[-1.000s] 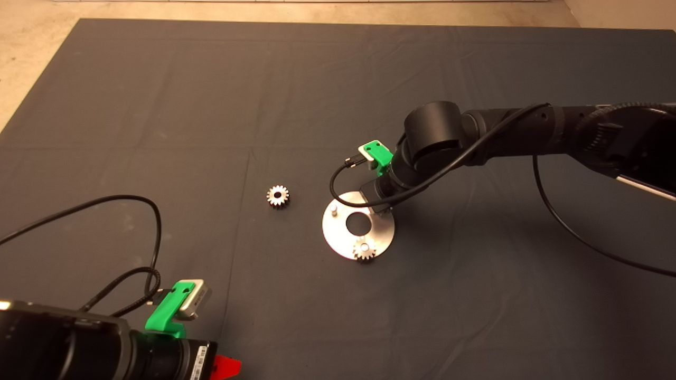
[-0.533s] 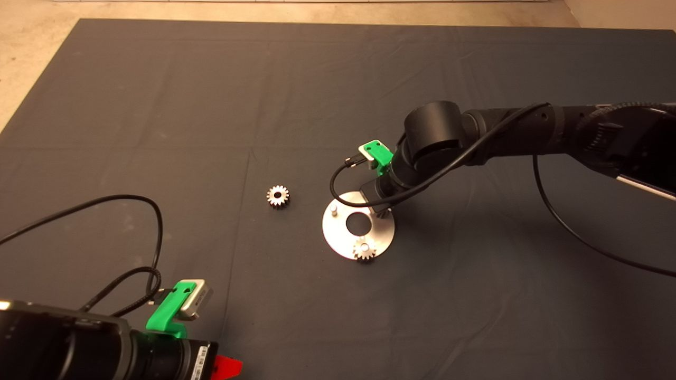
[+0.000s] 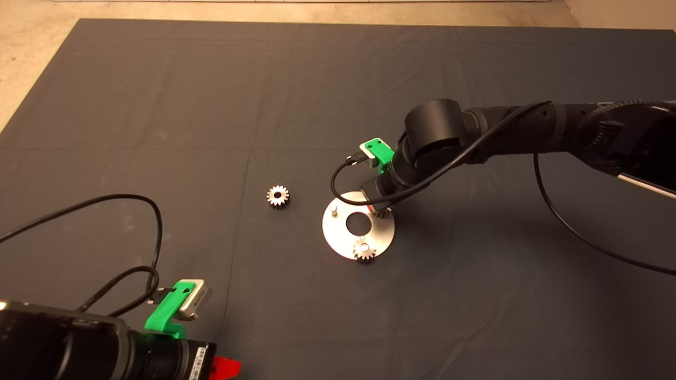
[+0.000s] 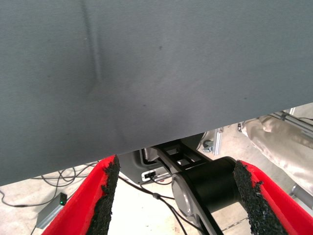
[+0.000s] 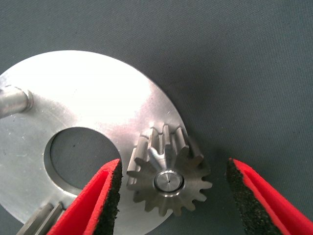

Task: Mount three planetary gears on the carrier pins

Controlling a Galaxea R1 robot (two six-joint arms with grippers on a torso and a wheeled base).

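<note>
The right pincer [image 5: 171, 196] hangs over the flat round silver-white metal disc [image 3: 338, 235], its two red fingers [image 5: 95, 200] spread apart on either side of a small silvery-grey toothed metal gear [image 5: 168, 171]. Neither black pad touches the teeth. This gear sits on a short silvery carrier pin [image 5: 168, 180], whose round tip shows through the centre hole. In the head view the right pincer [image 3: 379, 209] is mostly hidden beneath its black arm [image 3: 475, 137], at about 1 o'clock on the disc.

A second seated gear [image 3: 364, 248] rests at about 5 o'clock on the disc, on its pin. A bare upright pin [image 3: 334, 209] stands at about 10 o'clock. The disc's large centre hole [image 3: 358, 224] lies between them. A third loose gear [image 3: 278, 196] lies flat on the dark mat [image 3: 211, 105] covering the counter, well apart from the disc at its 9 o'clock side.

The left pincer [image 4: 178, 196] waits at the head view's lower left edge, fingers [image 4: 100, 200] apart and holding nothing.
</note>
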